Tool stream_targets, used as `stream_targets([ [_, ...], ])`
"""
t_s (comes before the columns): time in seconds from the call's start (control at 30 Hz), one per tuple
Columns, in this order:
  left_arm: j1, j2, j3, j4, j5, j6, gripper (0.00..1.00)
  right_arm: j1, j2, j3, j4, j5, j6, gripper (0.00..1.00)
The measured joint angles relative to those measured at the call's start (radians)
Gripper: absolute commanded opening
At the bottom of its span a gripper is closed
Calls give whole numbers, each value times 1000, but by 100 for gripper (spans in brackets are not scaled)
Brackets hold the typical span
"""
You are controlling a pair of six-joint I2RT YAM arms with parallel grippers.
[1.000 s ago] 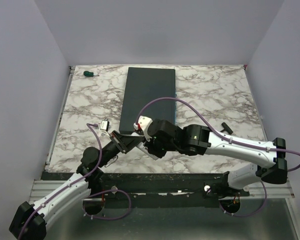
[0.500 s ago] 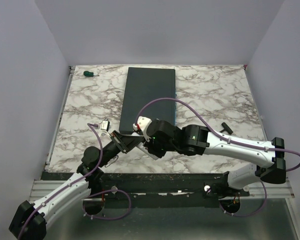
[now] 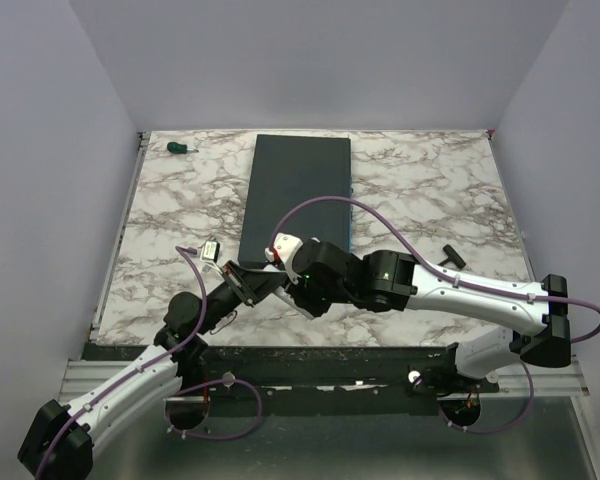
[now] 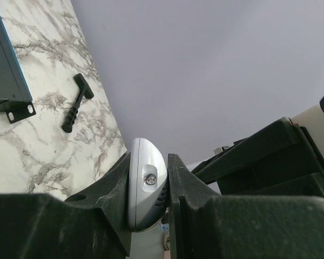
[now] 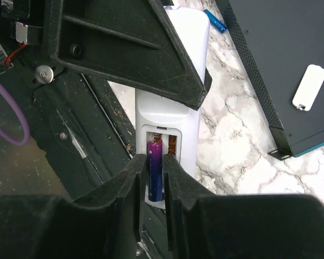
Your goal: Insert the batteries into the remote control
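Remote control (image 5: 170, 116): centre frame, bay (image 5: 171, 144) upward, clamped by its sides in left gripper (image 4: 147, 162).
Purple battery (image 5: 155, 181): lying in bay, lower centre.
Right gripper (image 5: 153, 162): jaws flank it; pinching or clear, cannot tell.
Blue battery (image 5: 215, 20): top of frame, on marble table (image 5: 232, 124).
Handling: light, hard, slick, rolls; pinch mid-barrel.

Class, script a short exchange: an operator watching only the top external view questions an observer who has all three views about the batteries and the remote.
Operator: From above I cannot see into the remote. Is any battery in it?
Observer: Yes. A purple battery sits in its open bay, flanked by the right tool.
Operator: Where is the other battery?
Observer: A blue battery lies on the marble table beside the dark slab.
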Motion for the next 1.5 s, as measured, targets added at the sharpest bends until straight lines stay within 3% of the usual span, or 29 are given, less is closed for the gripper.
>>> stream_targets([
  [0.67, 0, 2, -8, 1, -14, -3, 0, 0, -2, -3, 14, 0, 1, 41],
  [1.07, 0, 5, -10, 1, -14, -9, 0, 0, -16, -4, 28, 10, 0, 42],
  [1.3, 0, 6, -10, 0, -14, -19, 0, 0, -120, -49, 85, 15, -13, 44],
  [1.4, 0, 6, -10, -1, -14, -20, 0, 0, -224, -113, 149, 12, -26, 41],
  [1.5, 0, 8, -10, -3, -14, -22, 0, 0, -362, -223, 244, 3, -34, 29],
])
